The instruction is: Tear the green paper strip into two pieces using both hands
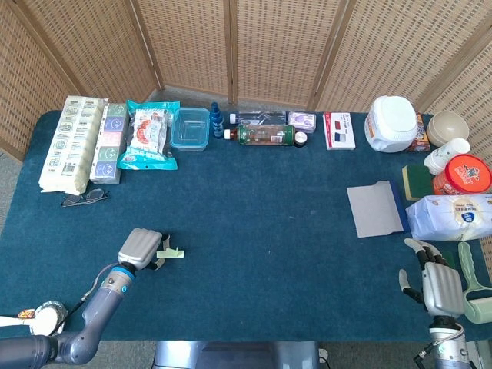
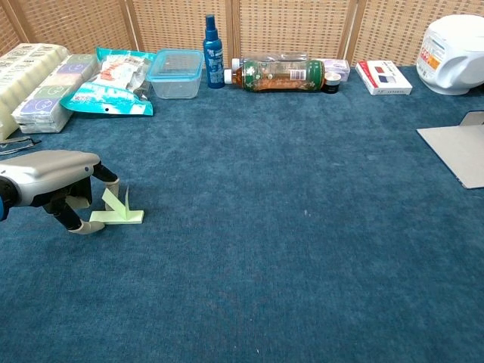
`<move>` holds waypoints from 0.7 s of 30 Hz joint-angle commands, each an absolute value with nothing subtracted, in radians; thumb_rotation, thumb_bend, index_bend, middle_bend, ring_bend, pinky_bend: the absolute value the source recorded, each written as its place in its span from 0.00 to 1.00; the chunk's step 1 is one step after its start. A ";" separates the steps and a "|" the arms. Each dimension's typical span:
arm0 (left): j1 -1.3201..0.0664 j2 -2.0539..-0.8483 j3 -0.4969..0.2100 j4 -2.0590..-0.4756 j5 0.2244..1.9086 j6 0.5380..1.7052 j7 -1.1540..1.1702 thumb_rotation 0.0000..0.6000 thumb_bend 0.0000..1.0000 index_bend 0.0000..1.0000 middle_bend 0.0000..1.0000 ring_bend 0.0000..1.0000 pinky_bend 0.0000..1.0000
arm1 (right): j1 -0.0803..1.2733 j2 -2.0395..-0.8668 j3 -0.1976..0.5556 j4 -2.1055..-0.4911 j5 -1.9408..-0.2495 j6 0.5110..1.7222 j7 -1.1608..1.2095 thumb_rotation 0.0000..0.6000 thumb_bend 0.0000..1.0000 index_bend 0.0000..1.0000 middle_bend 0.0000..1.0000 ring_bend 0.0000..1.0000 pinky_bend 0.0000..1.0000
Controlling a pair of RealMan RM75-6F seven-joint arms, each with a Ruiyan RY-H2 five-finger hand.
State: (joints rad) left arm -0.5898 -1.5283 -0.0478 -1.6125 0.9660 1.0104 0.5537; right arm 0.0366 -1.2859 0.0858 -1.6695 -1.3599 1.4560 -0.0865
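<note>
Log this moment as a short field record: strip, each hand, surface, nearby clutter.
strip: green paper strip lies on the cloth in one folded piece, one end sticking up
left hand: left hand arches over the strip's left end; fingers reach down at that flat end, grip not clear
right hand: right hand rests near the table's right front corner, fingers apart, holding nothing, far from the strip
surface: blue tablecloth
clutter: spray bottle, clear box and snack bag along the back edge
</note>
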 commanded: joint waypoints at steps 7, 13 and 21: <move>-0.593 -1.471 -0.050 -1.633 1.048 1.009 0.490 1.00 0.41 0.66 1.00 1.00 1.00 | 0.038 -1.280 0.088 -1.677 -1.370 1.457 -0.069 1.00 0.47 0.19 0.24 0.18 0.34; -0.605 -1.357 -0.054 -1.642 1.191 0.986 0.362 1.00 0.42 0.67 1.00 1.00 1.00 | 0.051 -1.271 0.091 -1.691 -1.389 1.443 -0.034 1.00 0.47 0.19 0.24 0.18 0.34; -0.672 -1.178 -0.060 -1.603 1.437 0.912 0.087 1.00 0.42 0.68 1.00 1.00 1.00 | 0.100 -1.262 0.099 -1.735 -1.440 1.387 0.072 1.00 0.48 0.18 0.23 0.18 0.34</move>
State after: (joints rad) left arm -0.6377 -1.2480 -0.0555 -1.6250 1.3543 0.9448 0.1872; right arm 0.0845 -1.2624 0.0953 -1.7227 -1.4267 1.4029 0.0570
